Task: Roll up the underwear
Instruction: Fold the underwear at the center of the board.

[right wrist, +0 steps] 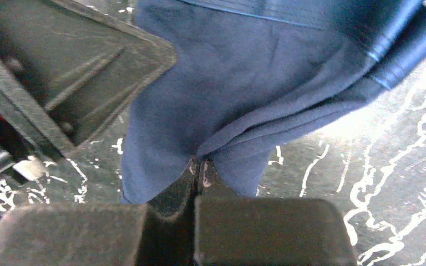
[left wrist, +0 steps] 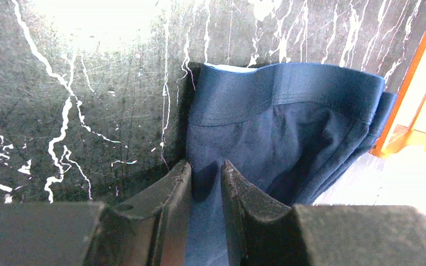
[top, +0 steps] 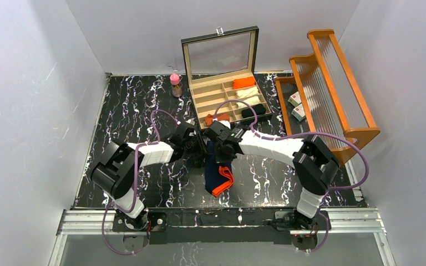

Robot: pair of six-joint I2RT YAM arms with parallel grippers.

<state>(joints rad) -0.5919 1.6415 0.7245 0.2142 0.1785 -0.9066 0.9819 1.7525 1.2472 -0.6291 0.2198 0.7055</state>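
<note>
Pinching a bunched fold of the navy underwear point(right wrist: 238, 83), your right gripper point(right wrist: 199, 166) has its fingers pressed tight together. Your left gripper point(left wrist: 206, 169) straddles the garment's side edge below the waistband, fingers narrowly apart with cloth between them; you cannot tell whether they bite. The garment sits on the black table point(top: 127, 111) between both wrists, orange trim point(top: 223, 183) toward you. If only a top layer is caught, rolling could drag or unfold it. The compartment box point(top: 197, 105) just beyond and the wooden rack point(top: 333, 83) to the right crowd any forward sweep.
</note>
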